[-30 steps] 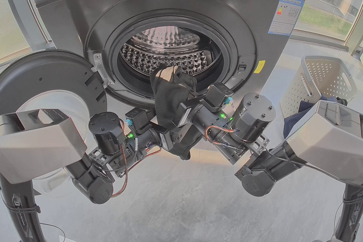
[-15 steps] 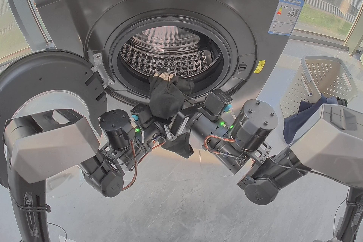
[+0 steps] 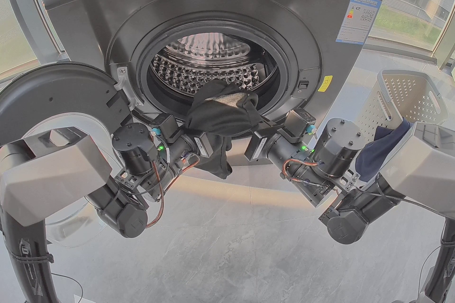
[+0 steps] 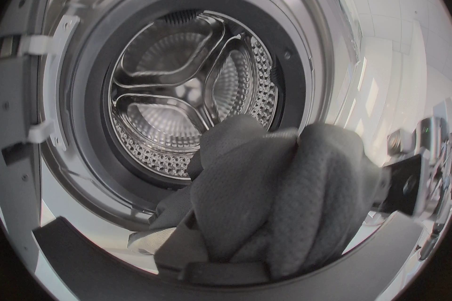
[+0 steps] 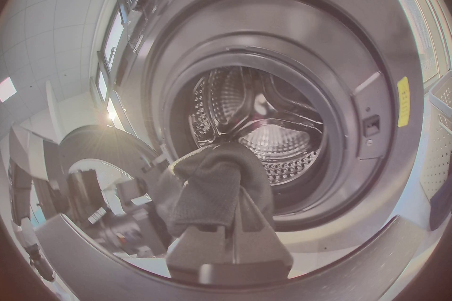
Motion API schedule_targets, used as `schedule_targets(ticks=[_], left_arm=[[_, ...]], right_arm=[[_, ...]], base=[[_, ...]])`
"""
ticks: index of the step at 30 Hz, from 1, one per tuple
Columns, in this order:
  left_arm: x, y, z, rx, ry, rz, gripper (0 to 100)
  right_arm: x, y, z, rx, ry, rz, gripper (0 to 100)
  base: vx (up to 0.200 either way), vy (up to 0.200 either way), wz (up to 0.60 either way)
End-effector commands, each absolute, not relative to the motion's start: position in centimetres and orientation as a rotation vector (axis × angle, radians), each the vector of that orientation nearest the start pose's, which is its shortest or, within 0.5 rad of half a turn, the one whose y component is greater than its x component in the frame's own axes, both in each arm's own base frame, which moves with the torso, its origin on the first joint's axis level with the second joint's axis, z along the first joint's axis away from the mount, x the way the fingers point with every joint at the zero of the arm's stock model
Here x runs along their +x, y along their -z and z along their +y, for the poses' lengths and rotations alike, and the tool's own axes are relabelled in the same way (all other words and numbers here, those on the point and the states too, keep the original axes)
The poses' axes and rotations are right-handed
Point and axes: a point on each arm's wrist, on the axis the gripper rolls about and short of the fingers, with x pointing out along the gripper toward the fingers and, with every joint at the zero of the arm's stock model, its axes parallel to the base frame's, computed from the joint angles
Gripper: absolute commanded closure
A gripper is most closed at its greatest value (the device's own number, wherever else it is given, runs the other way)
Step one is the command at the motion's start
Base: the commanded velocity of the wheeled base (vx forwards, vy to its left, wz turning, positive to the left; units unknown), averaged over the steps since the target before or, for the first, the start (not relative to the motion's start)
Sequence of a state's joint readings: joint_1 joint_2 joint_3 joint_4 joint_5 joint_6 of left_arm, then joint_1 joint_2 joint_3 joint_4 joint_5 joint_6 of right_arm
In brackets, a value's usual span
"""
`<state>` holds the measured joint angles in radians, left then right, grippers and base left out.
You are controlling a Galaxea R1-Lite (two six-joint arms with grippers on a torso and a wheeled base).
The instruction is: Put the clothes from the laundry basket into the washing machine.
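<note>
Both clamped on cloth [image 3: 222, 106]: left gripper [image 3: 207, 142], right gripper [image 3: 253, 129]. Cloth spans crosswise between them. Drum [image 3: 208, 63] straight ahead of both, close.

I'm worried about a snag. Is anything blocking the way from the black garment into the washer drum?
Nothing visible does. The black garment, held by the left gripper and right gripper, hangs in front of the lower rim of the open drum. The door is swung aside to the robot's left, and the drum looks empty.
</note>
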<state>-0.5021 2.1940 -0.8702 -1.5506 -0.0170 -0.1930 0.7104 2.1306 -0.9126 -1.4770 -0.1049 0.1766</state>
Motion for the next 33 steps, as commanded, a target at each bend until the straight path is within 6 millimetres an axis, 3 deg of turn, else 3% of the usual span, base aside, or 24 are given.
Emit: schedule_targets(ticks=[1, 7, 8, 10, 16, 17, 20, 24, 29, 33], left_arm=[[32.5, -14.8, -18.3, -0.264, 0.550, -0.238, 100], [31.4, -15.4, -18.1, -0.267, 0.559, -0.238, 100], [31.3, -15.4, -18.0, -0.267, 0.559, -0.237, 100], [30.9, -15.5, -17.8, -0.265, 0.560, -0.231, 100], [27.6, -16.0, -16.2, -0.253, 0.578, -0.189, 100], [27.5, -16.0, -16.2, -0.251, 0.578, -0.188, 100], [25.4, -15.7, -15.0, -0.237, 0.579, -0.149, 100], [22.8, -15.5, -13.5, -0.224, 0.621, -0.112, 100], [20.1, -14.2, -12.0, -0.170, 0.625, -0.043, 100], [20.0, -12.9, -12.0, -0.014, 0.629, -0.030, 100]], right_arm=[[30.6, -11.7, 24.8, 0.243, -0.592, -0.121, 100], [30.3, -11.6, 25.4, 0.241, -0.612, -0.131, 100], [30.2, -11.6, 25.4, 0.241, -0.614, -0.131, 0], [29.8, -11.5, 25.4, 0.234, -0.624, -0.121, 0], [24.0, -10.5, 23.5, 0.171, -0.733, 0.004, 0], [23.8, -10.4, 23.5, 0.167, -0.735, 0.009, 0], [20.8, -9.2, 21.0, 0.094, -0.775, 0.101, 0], [18.5, -9.0, 18.7, 0.067, -0.778, 0.157, 0], [18.5, -8.8, 16.6, 0.066, -0.685, 0.182, 0], [19.5, -8.9, 16.5, 0.110, -0.580, 0.174, 0]], base=[[0.000, 0.000, 0.00], [0.000, 0.000, 0.00], [0.000, 0.000, 0.00], [0.000, 0.000, 0.00], [0.000, 0.000, 0.00], [0.000, 0.000, 0.00], [0.000, 0.000, 0.00], [0.000, 0.000, 0.00], [0.000, 0.000, 0.00], [0.000, 0.000, 0.00]])
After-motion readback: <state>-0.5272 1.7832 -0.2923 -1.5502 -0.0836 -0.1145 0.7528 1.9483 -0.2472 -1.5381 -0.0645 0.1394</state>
